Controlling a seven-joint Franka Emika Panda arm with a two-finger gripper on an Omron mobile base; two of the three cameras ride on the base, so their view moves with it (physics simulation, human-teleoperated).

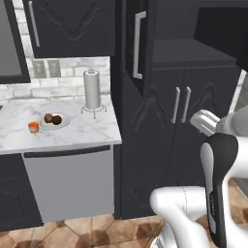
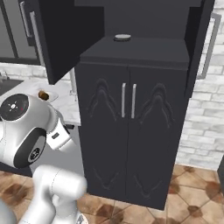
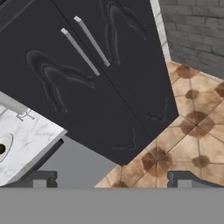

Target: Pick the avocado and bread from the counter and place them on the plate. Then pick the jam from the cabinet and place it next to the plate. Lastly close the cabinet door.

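Observation:
The plate lies on the white marble counter. The orange-brown bread and the dark green avocado rest side by side on it. A small orange jar, the jam, stands on the counter just left of the plate. The tall black cabinet rises to the counter's right, and its cabinet door with the long pale handle hangs open. My gripper is open and holds nothing. It faces the lower cabinet doors and the floor, away from the counter. The bread also peeks out past my arm.
A paper towel holder stands at the counter's back right corner. A small grey disc lies on the shelf inside the open cabinet. The open door leaf juts out forward, to the right of the counter's end. Brown tiled floor spreads before the cabinet.

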